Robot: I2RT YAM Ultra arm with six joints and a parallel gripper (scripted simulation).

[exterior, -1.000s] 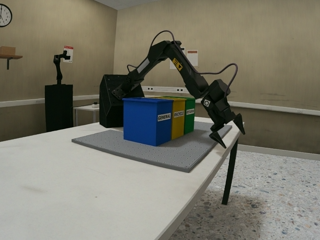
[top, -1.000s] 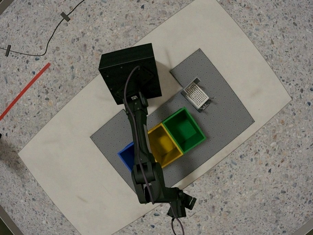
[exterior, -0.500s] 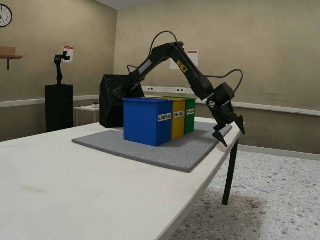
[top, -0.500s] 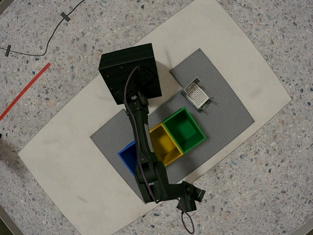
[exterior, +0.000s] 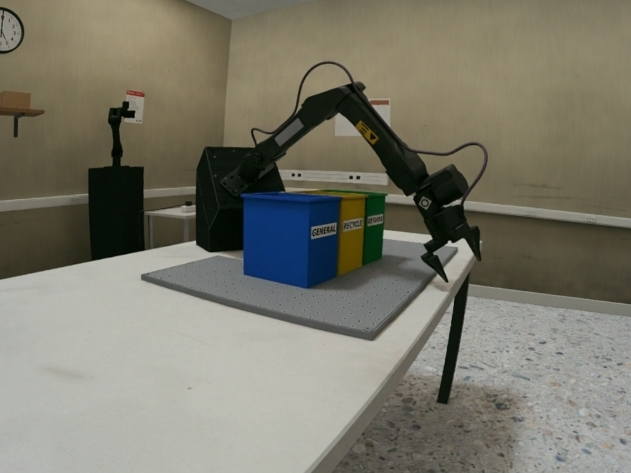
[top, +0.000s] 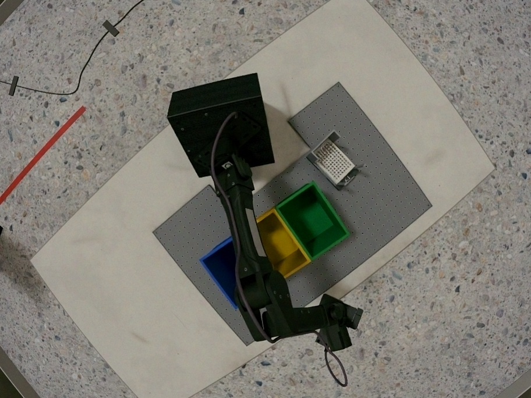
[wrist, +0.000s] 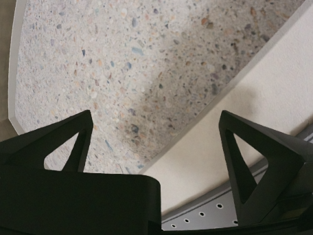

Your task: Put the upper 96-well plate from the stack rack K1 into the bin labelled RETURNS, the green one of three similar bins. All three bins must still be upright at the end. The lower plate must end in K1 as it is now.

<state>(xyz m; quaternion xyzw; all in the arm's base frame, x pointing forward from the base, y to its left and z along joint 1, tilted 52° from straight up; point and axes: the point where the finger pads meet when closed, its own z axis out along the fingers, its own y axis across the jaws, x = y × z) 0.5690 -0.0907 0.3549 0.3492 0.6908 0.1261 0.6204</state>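
Note:
The rack K1 stands on the grey pegboard at the back right, with a white 96-well plate [top: 332, 159] on top; the lower plate is hidden under it. The green RETURNS bin [top: 311, 219] [exterior: 373, 225] stands upright at the end of a row of three bins. My gripper [top: 336, 334] [exterior: 453, 256] [wrist: 156, 117] is open and empty. It hangs at the table's front edge, far from the rack, half over the floor. The wrist view shows only floor, table edge and a strip of pegboard between the fingers.
The yellow RECYCLE bin [top: 280, 247] [exterior: 351, 234] and the blue GENERAL bin [top: 221, 269] [exterior: 290, 236] stand upright beside the green one, touching in a row. My arm reaches over the blue bin. The black base box [top: 220, 121] stands behind the pegboard [top: 291, 205].

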